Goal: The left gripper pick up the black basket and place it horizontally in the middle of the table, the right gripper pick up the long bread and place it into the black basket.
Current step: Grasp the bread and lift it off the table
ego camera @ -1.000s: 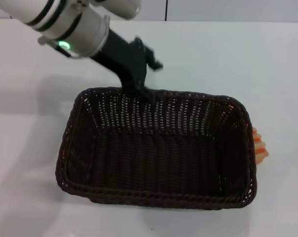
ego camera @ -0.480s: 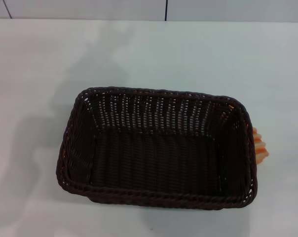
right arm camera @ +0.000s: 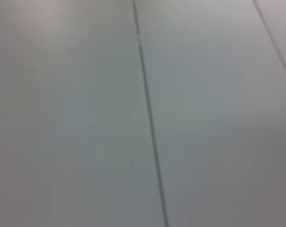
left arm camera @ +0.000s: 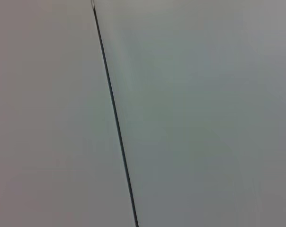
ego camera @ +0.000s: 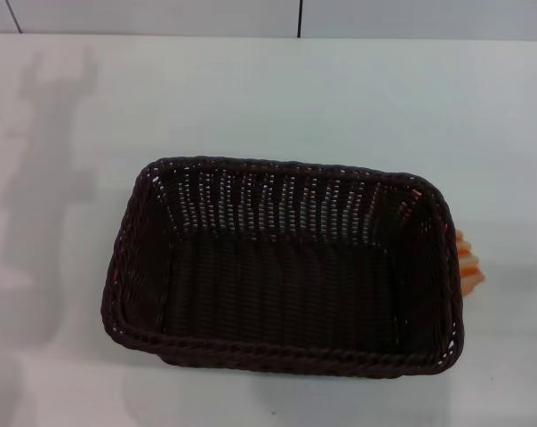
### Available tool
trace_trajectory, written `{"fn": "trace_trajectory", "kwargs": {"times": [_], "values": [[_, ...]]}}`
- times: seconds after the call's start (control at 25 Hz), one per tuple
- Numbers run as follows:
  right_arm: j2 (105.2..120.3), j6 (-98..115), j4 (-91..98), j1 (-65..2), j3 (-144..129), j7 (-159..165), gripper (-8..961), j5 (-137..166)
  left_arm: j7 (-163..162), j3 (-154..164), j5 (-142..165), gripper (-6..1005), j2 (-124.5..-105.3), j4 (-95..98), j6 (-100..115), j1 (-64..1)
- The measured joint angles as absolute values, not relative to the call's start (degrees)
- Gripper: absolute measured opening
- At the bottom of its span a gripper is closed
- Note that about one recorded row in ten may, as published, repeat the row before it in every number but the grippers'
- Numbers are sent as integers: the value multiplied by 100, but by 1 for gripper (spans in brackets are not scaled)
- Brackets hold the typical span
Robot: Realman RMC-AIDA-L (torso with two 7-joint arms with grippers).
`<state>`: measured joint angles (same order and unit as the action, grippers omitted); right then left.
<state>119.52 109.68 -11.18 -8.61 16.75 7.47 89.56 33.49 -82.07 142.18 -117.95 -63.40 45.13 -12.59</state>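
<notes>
A white table [ego camera: 357, 98] carries the black basket [ego camera: 282, 267], dark woven wicker with braided rim, lying lengthwise at centre. The striped orange-and-cream long bread [ego camera: 468, 264] peeks out beside its right wall. Neither gripper appears.

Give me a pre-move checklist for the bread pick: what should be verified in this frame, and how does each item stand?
1. Black basket set down lengthwise on the table: ok.
2. Basket interior empty, ready for the bread: ok.
3. Long bread located: ok, beside the basket's right end, mostly hidden by its rim.
4. Clear grasp access to the bread: not ok, it lies tight against the basket.
5. Left gripper clear of the basket: ok, out of view.
6. Right gripper position and jaws: cannot tell, not in view.
</notes>
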Motion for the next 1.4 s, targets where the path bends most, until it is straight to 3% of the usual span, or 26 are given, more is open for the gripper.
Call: {"fn": "trace_trajectory", "kwargs": {"times": [0.08, 0.12, 0.28, 0.48, 0.6, 0.8, 0.96, 1.12, 1.32, 1.4], "values": [[11950, 10983, -1128, -949, 1529, 734, 828, 8956, 3349, -8207, 14218, 766, -11795, -6340, 4513, -1259], [11947, 10987, -1132, -987, 1462, 736, 828, 8956, 1885, -8253, 15188, 766, -11799, -4821, 5651, -1360], [11929, 10991, -1242, -1106, 1305, 906, 828, 9004, 1242, -8259, 15484, 765, -11837, -2992, 7032, -1763], [11868, 10899, -1252, -1351, 1123, 1158, 827, 9310, 770, -8259, 15477, 765, -11841, -2079, 7173, -1897], [11753, 10614, -1264, -1492, 1110, 1733, 827, 9393, 723, -8251, 15478, 765, -11848, -1882, 7147, -1883], [11380, 10168, -1544, -1553, 1066, 2266, 827, 9793, 709, -8240, 15485, 766, -11848, -1854, 7040, -1853], [11248, 10078, -1663, -1625, 1082, 2211, 827, 9925, 703, -8243, 15487, 766, -11848, -1780, 6988, -1873], [11007, 9627, -2003, -1826, 1066, 2214, 828, 9962, 697, -8213, 15492, 765, -11847, -1724, 6851, -1918], [10423, 8776, -3138, -2086, 1117, 1517, 828, 10022, 694, -8209, 15503, 766, -11847, -1720, 6621, -1958], [10058, 8170, -3910, -2185, 1240, 973, 828, 10022, 692, -8215, 15504, 766, -11847, -1717, 6463, -1978]]}}
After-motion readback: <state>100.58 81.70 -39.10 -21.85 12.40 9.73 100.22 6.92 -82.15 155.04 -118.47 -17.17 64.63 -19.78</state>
